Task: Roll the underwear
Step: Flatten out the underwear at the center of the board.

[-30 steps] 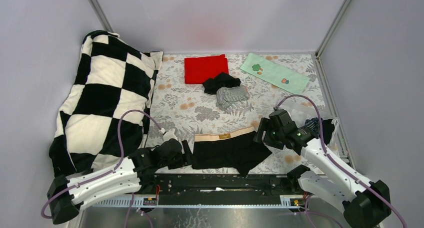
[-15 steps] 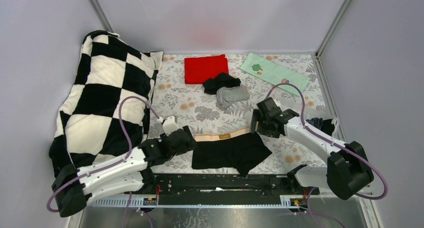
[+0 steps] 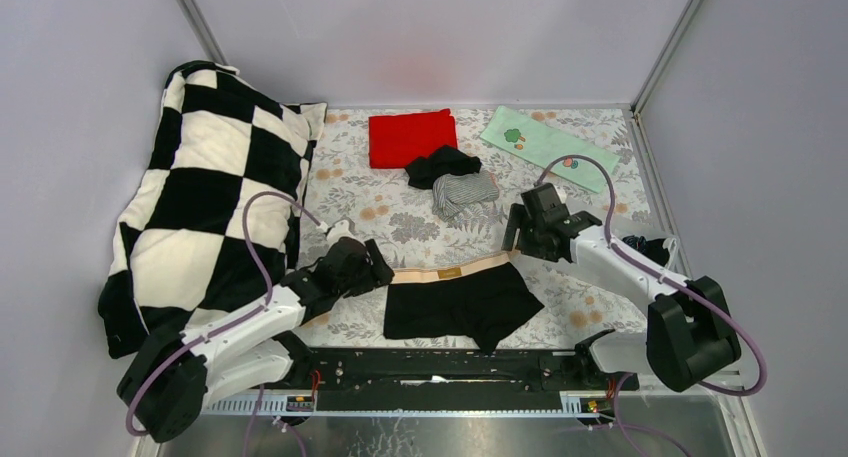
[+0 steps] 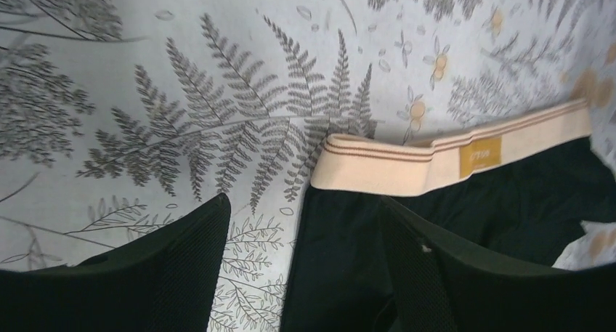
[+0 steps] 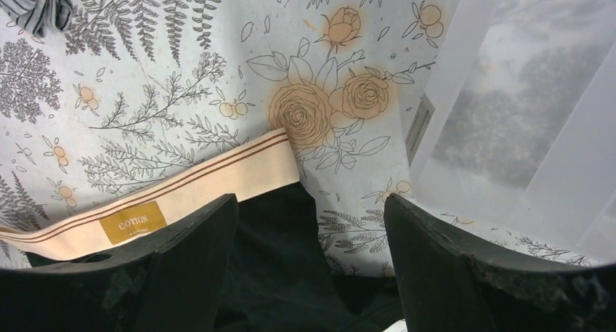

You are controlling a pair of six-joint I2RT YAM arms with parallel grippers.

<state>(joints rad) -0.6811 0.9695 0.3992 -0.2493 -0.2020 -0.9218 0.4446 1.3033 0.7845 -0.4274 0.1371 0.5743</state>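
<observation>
With the black boxer briefs (image 3: 460,307) lying flat at 6 o'clock on the floral surface (image 3: 380,217), lower the released left end effector (image 3: 378,274) and released right end effector (image 3: 512,245) onto the waistband (image 3: 450,272) corners at 9 and 3 o'clock, pinch both layers evenly, then roll toward 6 o'clock.

The right wrist view's top edge cuts off the grey striped briefs (image 5: 33,1).

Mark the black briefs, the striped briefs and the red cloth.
black briefs (image 3: 455,302): top view, middle of the black fabric below the waistband.
striped briefs (image 3: 466,194): top view, centre of the crumpled bundle.
red cloth (image 3: 410,137): top view, its middle.
</observation>
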